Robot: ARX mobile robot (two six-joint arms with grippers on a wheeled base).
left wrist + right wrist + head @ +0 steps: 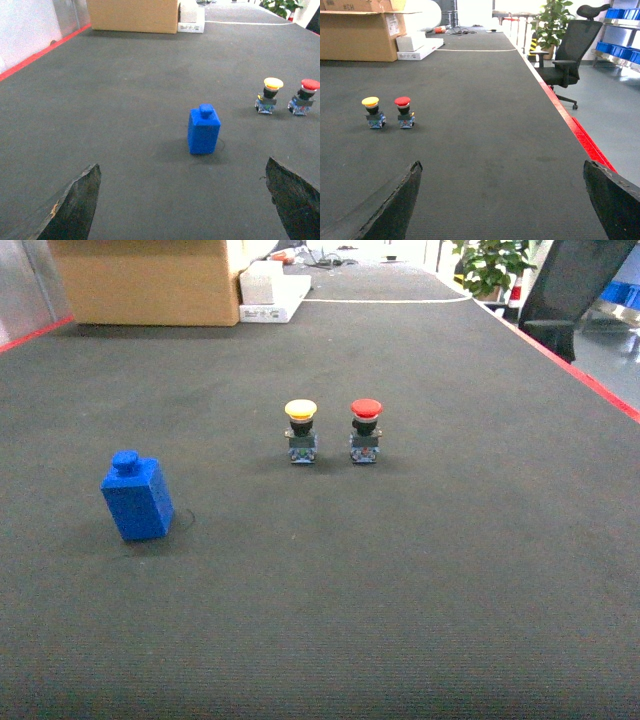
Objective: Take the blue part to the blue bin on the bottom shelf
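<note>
On the dark grey ribbed surface [400, 590] the small blue plastic block with a round knob on top [137, 496] stands upright, well left of the yellow-capped [301, 431] and red-capped [365, 430] pushbuttons, while the left tool [185, 200] and right tool [502, 200] both hang spread wide, holding nothing.

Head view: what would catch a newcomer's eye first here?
The blue part stands out most, upright and alone on the left of the dark mat. Near the middle, a yellow-capped button and a red-capped button stand side by side. A cardboard box sits at the far left edge.
</note>
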